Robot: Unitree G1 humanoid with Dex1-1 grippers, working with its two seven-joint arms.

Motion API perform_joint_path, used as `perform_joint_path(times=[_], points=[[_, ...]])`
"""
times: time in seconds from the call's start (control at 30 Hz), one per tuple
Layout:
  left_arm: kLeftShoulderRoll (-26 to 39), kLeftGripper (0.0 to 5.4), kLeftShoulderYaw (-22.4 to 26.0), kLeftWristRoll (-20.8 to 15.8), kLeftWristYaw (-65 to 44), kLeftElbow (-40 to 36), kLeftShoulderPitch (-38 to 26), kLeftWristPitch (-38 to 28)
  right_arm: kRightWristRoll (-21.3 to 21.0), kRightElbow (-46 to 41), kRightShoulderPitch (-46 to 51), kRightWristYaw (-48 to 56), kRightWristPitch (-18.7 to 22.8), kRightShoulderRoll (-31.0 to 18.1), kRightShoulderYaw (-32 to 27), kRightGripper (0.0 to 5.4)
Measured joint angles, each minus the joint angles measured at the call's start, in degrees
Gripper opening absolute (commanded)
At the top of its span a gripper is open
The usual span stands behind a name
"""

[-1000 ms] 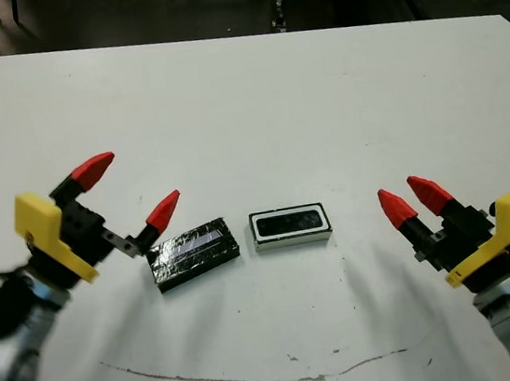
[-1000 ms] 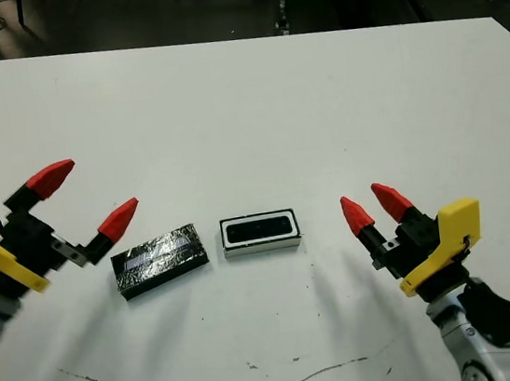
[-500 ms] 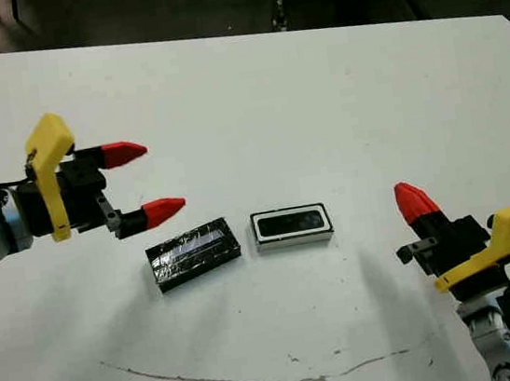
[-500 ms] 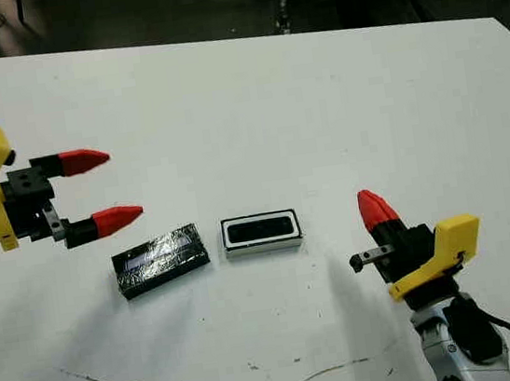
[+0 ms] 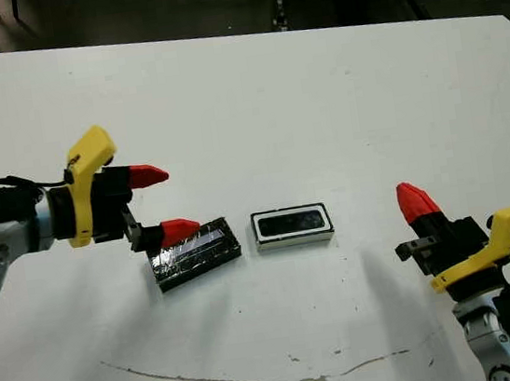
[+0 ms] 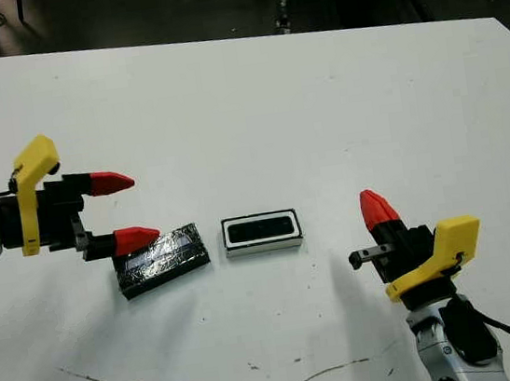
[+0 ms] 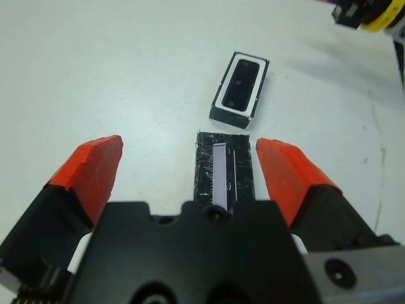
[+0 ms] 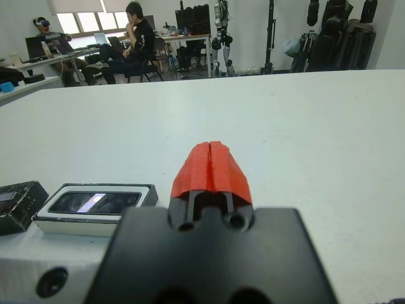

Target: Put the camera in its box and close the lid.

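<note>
Left gripper (image 5: 163,203) has swung in from the left over the last second and dropped toward the lid (image 5: 195,253), turning so its two red fingers now lie roughly level and point right; jaws spread wide, holding nothing. Its lower fingertip (image 5: 181,229) sits just over the lid's left end; contact cannot be judged from the head views. In the left wrist view the lid lies off-centre between the spread fingers, close to the right-hand one, pale stripe running along the line of approach. Lid itself has not moved: flat on the tabletop, slightly skewed, just left of the box (image 5: 292,226) and not touching it. The camera (image 5: 290,223) lies inside the box, dark bar in the white lining, so the first half of the task reads as done. Right gripper (image 6: 377,212) has stayed in place over the same second and now sits well apart from the box, jaws pressed together on nothing, red tips meeting in the right wrist view. Judgement: the left arm is lining up to take the lid; closing the box is what remains. Lid is low and flat, so pinching its edges may need care.
</note>
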Motion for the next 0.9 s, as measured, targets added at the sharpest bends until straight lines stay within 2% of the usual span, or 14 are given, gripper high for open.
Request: perform_joint_path(times=[0.53,0.9], points=[[0.06,5.4,-4.59,6.67,-1.92,-0.83,0.32,-2.99,0.61,0.0,0.47,0.08,-0.03,-0.03,0.86,0.01],[-0.01,5.4,-7.69,10.93,-3.05,2.03,0.46,-6.24,1.35,0.12,0.71,0.68,-0.04,-0.03,0.92,0.01]])
